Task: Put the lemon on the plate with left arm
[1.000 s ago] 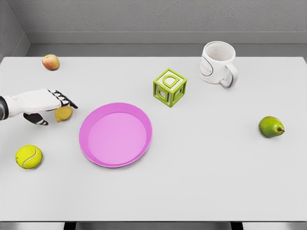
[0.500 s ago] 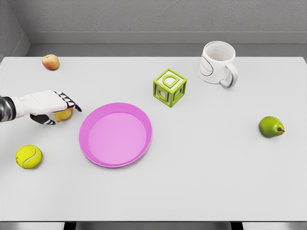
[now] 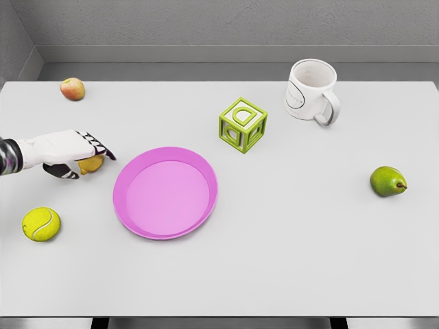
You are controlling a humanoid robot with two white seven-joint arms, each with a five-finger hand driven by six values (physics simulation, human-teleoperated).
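Our left hand [image 3: 68, 152] reaches in from the left edge of the table [image 3: 288, 260], palm down, and its fingers are curled over the lemon [image 3: 91, 164]. The lemon sits under the fingertips with the thumb below it, so we read this as a grip on the fruit, though most of the lemon is hidden and only its yellow lower right side shows. We cannot tell whether the lemon rests on the table or is lifted clear of it.

Nearer to us than the hand, and a little to its left, lies a tennis ball [image 3: 41, 224], well apart from the fingers.

Just to the right of the hand is the pink plate [image 3: 123, 179], its left rim near the fingertips but not touching them. Nothing lies in it.

Beyond the hand, toward the far edge of the table, a peach [image 3: 72, 88] sits alone.

Farther to the right, past the plate, stands a green block [image 3: 243, 125] with cut-out letter faces, turned corner-on to us. Farther still to the right and back stands a white mug [image 3: 312, 91], upright, its handle pointing right. Farthest from the hand, out at the right side of the table, a green pear [image 3: 387, 181] lies on its side.
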